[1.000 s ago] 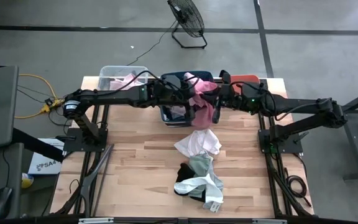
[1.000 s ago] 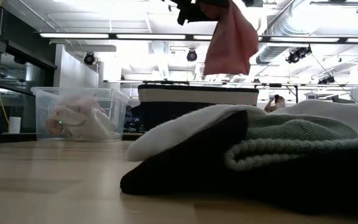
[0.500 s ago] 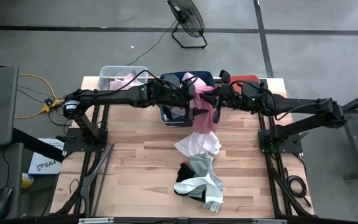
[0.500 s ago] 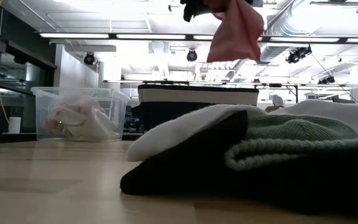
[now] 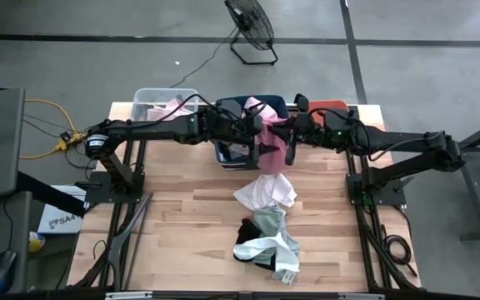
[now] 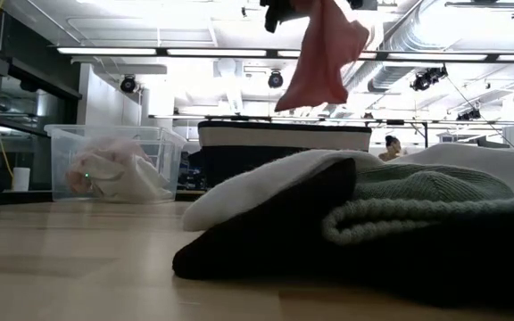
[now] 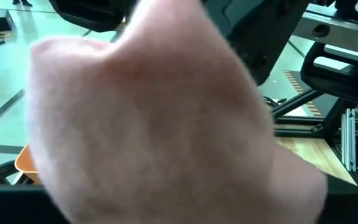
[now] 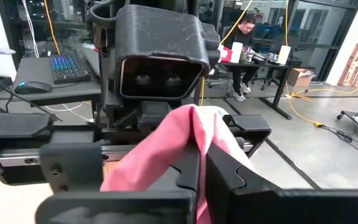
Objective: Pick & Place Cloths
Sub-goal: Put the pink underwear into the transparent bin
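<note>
**Pink cloth swung leftward under two grippers above the navy bin**

Right gripper [image 8: 197, 168]: fingers pressed together on the upper edge of the pink cloth [image 8: 166, 146], pinching a fold between them. Directly opposite and nearly touching, the left gripper [image 5: 255, 133], facing the right one head-on; fingers hidden behind fabric in its own wrist view, but still parted and closing. Cloth hanging from that meeting point, high above the navy bin [image 5: 233, 152] and clear of its rim in the low view.

Changed over the last second: in the low view, lower tail of the cloth [image 6: 321, 55] swung from the right toward the left, now tapering to a corner low on the left; grippers barely shifted in the high view. Probably a swing or a handover tug rather than a release, so placement not yet done.

Long axis roughly vertical, slightly slanted, top at the grippers, free end pointing down toward the bin.

Below and nearer the table front, away from both grippers: a pile of white, grey-green and black cloths [image 5: 267, 225] waiting on the table [image 5: 182, 217]. To the left gripper's far side, a clear bin [image 5: 152, 102] with pale pink fabric inside.
</note>
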Motion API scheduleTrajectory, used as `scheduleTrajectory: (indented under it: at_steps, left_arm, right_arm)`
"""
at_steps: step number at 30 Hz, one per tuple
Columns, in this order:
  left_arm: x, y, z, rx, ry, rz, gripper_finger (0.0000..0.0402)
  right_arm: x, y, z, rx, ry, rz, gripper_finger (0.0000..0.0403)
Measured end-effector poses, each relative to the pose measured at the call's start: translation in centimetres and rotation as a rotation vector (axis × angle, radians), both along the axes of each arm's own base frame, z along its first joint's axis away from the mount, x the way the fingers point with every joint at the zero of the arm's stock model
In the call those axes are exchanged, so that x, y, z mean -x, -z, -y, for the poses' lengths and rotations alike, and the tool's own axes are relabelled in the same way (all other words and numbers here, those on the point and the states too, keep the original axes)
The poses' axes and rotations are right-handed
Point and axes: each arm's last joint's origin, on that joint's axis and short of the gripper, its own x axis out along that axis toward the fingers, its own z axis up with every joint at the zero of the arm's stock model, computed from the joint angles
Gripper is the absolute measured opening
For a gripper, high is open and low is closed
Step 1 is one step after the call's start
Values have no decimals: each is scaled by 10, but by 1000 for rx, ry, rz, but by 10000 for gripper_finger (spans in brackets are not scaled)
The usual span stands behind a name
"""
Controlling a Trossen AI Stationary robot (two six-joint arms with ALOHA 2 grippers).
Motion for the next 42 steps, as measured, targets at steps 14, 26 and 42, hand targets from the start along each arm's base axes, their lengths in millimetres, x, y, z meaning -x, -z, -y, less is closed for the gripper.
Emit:
scheduleTrajectory:
  at_steps: [14,26,42]
  left_arm:
    - [2,6,-2,-52,-53,-63,13]
    - [9,7,-4,-128,-147,-143,4]
    - [74,-34,-8,-337,-593,-254,4]
  right_arm:
    - [0,2,0,-3,-8,-15,4]
    - [12,3,-3,-56,-22,-69,82]
    - [30,9,-4,-177,2,-181,195]
